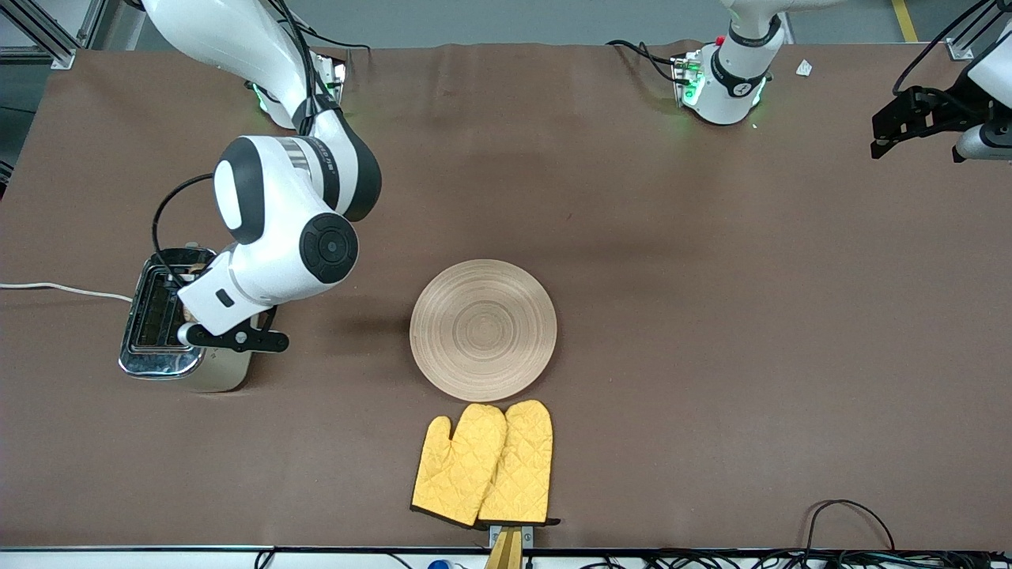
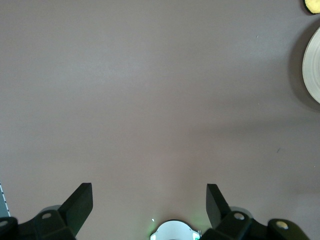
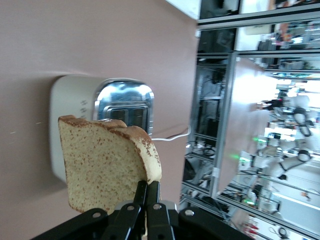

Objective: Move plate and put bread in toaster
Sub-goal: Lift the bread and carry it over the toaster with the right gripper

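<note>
right gripper (image 3: 146,200): pinched tight on the bread (image 3: 107,167), gripping the slice by its crust edge, hanging near the toaster (image 1: 170,324)
bread: held upright between the right gripper's fingers (image 3: 139,192), up in the air, slots not yet under it
toaster: on the table (image 1: 711,316) near the right gripper, toward the right arm's end; chrome top with two slots, white cord (image 1: 63,289) trailing off the table edge
left gripper (image 2: 150,202): fingers spread wide, holding nothing, over bare table at the left arm's end; arm waits
plate (image 1: 483,329): flat on the table mid-way, well apart from both grippers, nothing on it
oven mitts (image 1: 484,464): yellow pair, just beside the plate, nearer the front camera
</note>
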You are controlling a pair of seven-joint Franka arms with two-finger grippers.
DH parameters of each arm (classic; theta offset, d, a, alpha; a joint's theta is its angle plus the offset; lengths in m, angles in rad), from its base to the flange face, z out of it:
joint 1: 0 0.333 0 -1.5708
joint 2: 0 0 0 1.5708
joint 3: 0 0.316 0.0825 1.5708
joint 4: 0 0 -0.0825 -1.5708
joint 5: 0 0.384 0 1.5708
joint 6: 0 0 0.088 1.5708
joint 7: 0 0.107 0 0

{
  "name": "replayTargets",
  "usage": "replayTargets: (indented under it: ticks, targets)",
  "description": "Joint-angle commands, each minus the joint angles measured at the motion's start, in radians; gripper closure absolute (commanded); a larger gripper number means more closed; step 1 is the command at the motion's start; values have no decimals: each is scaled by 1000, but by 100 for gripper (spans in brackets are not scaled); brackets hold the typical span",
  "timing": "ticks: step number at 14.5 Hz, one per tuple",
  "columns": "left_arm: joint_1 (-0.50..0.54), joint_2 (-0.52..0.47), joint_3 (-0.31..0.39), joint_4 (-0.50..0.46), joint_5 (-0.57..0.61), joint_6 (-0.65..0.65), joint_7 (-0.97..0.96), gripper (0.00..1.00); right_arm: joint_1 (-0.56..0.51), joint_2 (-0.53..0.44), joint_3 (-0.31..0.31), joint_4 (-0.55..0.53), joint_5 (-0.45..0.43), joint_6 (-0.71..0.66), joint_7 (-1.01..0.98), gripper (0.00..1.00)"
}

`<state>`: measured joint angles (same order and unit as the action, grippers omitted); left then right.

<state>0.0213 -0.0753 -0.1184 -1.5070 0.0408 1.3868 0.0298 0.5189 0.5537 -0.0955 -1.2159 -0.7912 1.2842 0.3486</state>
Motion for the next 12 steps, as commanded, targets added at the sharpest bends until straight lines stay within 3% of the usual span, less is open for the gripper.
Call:
replayTargets:
  ticks: [1, 6, 12]
  targets:
    - [-9, 5, 6, 19, -15, -5, -10, 0, -14, -21, 2, -39, -91, -6, 4, 100]
    - [-11, 5, 3, 19, -15, -5, -10, 0, -80, -18, -15, -91, -86, -28, 91, 100]
    - [-11, 5, -1, 19, -15, -5, -10, 0, -112, -47, -15, -240, -88, 76, 131, 100]
